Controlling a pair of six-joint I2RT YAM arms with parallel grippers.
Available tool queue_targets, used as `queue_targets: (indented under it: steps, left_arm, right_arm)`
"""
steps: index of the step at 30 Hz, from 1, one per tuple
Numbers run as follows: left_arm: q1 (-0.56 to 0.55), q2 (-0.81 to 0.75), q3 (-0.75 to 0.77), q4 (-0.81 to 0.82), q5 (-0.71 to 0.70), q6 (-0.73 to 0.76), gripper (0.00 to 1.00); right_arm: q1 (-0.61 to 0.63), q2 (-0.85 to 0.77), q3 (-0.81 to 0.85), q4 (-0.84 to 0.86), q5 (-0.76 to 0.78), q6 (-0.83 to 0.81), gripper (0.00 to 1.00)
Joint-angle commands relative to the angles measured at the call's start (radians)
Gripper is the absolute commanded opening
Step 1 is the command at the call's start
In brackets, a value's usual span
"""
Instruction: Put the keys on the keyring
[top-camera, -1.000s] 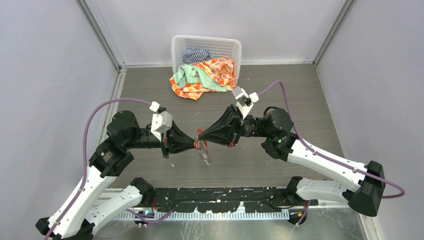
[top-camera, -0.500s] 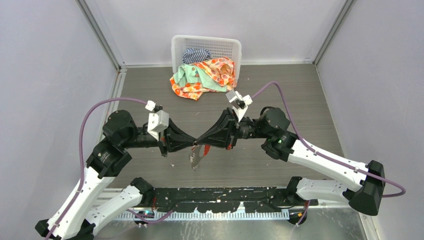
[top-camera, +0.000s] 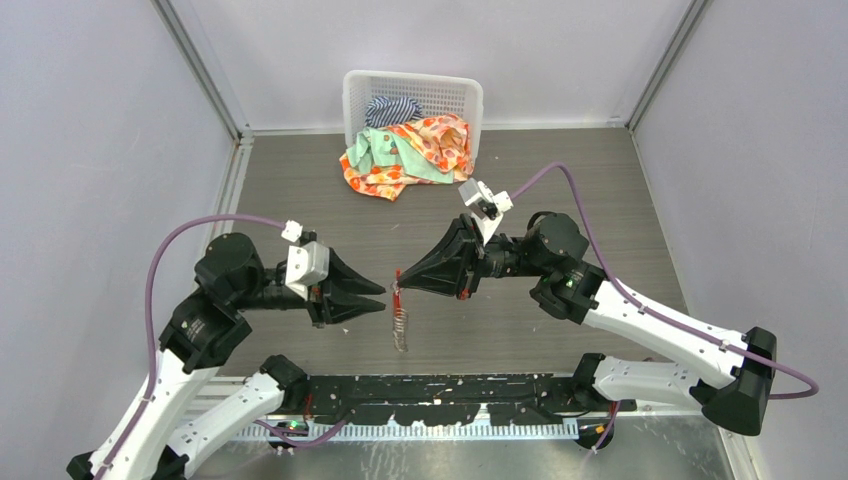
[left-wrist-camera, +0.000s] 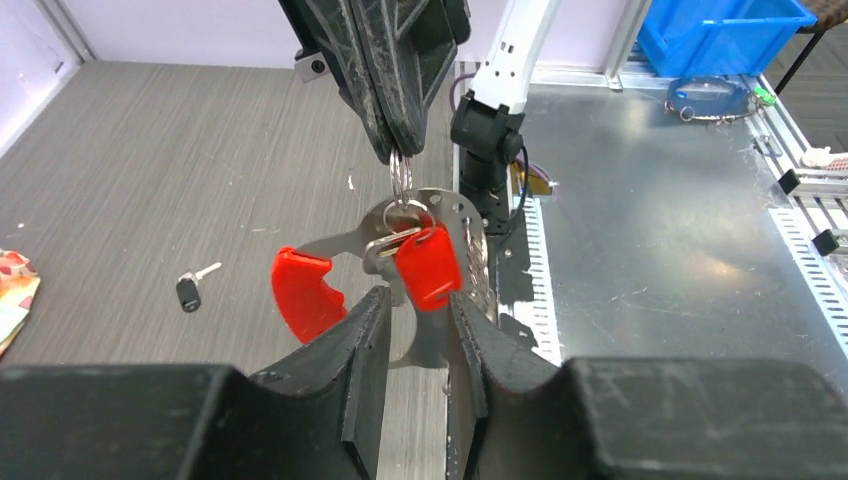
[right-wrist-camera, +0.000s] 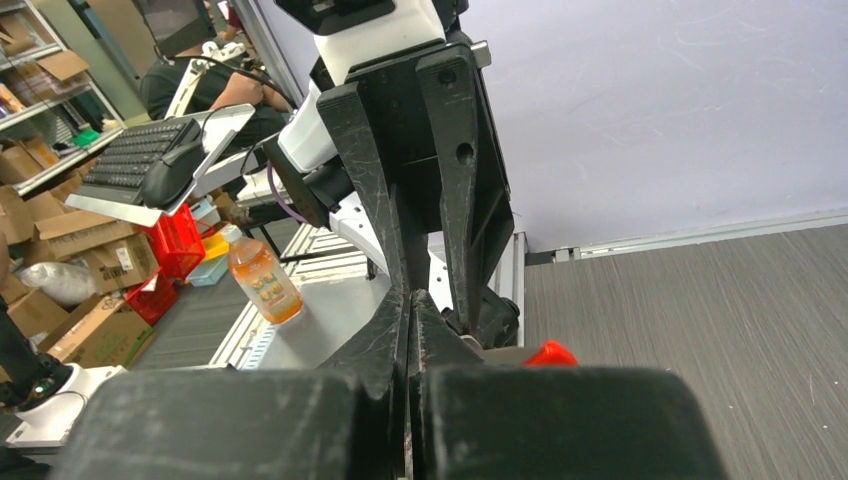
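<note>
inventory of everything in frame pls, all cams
keyring: 1, grey ring with silvery pieces and two red pieces, hanging above the table
loose key: 1, black head, silver blade, lying on the table
basket: 1, white, far edge of the table
cloths: pile, count unclear, orange floral, green and striped, spilling out of the basket
table: 1, grey-brown
bottle: 1, orange, off the table, background of the right wrist view
bin: 1, blue, off the table, background of the left wrist view
left gripper: 1, black, open, beside the keyring
right gripper: 1, black, shut on the keyring's top
</note>
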Motion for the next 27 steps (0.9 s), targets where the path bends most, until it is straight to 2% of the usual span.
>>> queue_targets:
  steps: [1, 6, 14, 20, 22, 27]
  left_arm:
    - [0.006, 0.003, 0.029, -0.052, 0.009, 0.05, 0.3]
    - [0.006, 0.03, 0.027, 0.035, 0.029, -0.02, 0.33]
    - [0.006, 0.065, 0.011, 0.155, 0.047, -0.133, 0.3]
    - [0.008, 0.072, 0.022, 0.178, 0.044, -0.157, 0.31]
    - [0.007, 0.07, 0.021, 0.177, 0.048, -0.158, 0.35]
    - [0.007, 0.033, 0.001, 0.052, 0.04, -0.058, 0.57]
  right_arm:
    - [0.003, -0.026, 0.041, 0.033, 0.014, -0.014, 0.01]
    - [0.004, -0.018, 0.039, 0.047, 0.01, -0.004, 0.01]
    - [0.004, -0.013, 0.033, 0.048, 0.01, -0.002, 0.01]
    - [0.004, 0.004, 0.028, 0.046, 0.01, -0.006, 0.01]
    - [0.005, 0.003, 0.028, 0.042, 0.017, -0.012, 0.01]
    - [0.004, -0.024, 0.052, -0.052, 0.073, -0.072, 0.01]
